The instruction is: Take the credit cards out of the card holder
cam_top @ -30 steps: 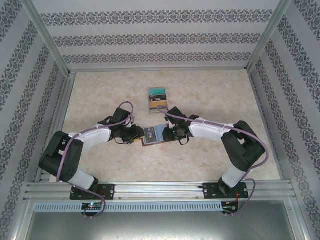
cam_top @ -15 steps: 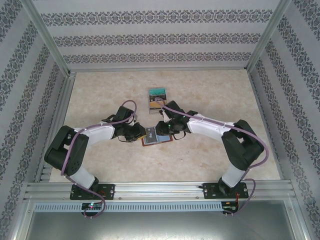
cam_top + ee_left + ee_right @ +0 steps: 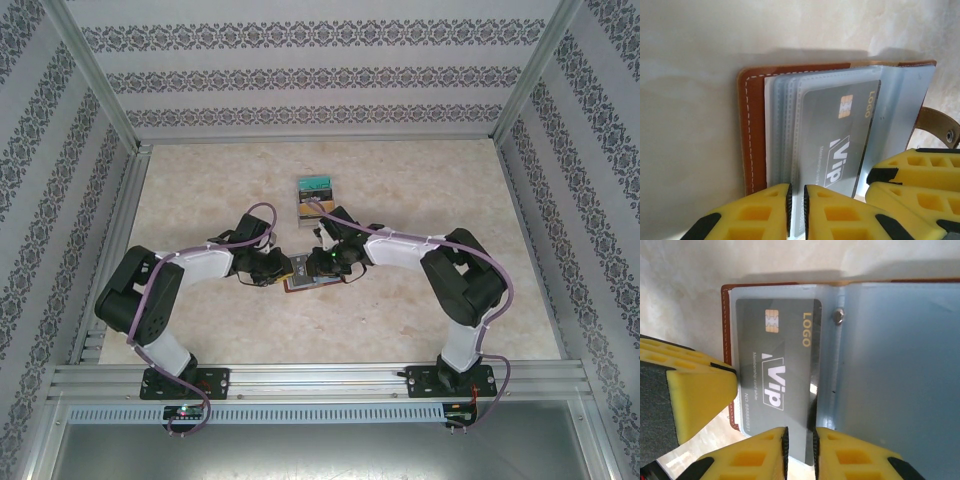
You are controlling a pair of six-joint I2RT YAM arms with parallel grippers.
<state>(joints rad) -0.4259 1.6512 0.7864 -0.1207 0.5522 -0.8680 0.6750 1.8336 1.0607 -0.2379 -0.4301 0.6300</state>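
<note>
The brown card holder [image 3: 305,281] lies open on the table between both grippers. In the left wrist view its leather cover [image 3: 753,135] is at left, with blue-grey sleeve pages fanned over it. A grey VIP credit card [image 3: 780,370] sticks partly out of its sleeve. My right gripper [image 3: 799,455] is part open at that card's near corner. My left gripper [image 3: 796,212] is part open at the near edge of the sleeve pages [image 3: 785,150]. In the top view the left gripper [image 3: 280,268] and right gripper [image 3: 328,262] meet over the holder. The card [image 3: 840,135] faces up.
A small stepped stack with a teal top [image 3: 316,194] sits just beyond the holder, close to the right arm's wrist. The snap tab [image 3: 939,127] juts from the holder's far side. Patterned walls and metal rails enclose the table [image 3: 200,190].
The right gripper has shifted left and a little farther back over the holder, its elbow folding in. The left gripper has crept right toward the holder's edge.
</note>
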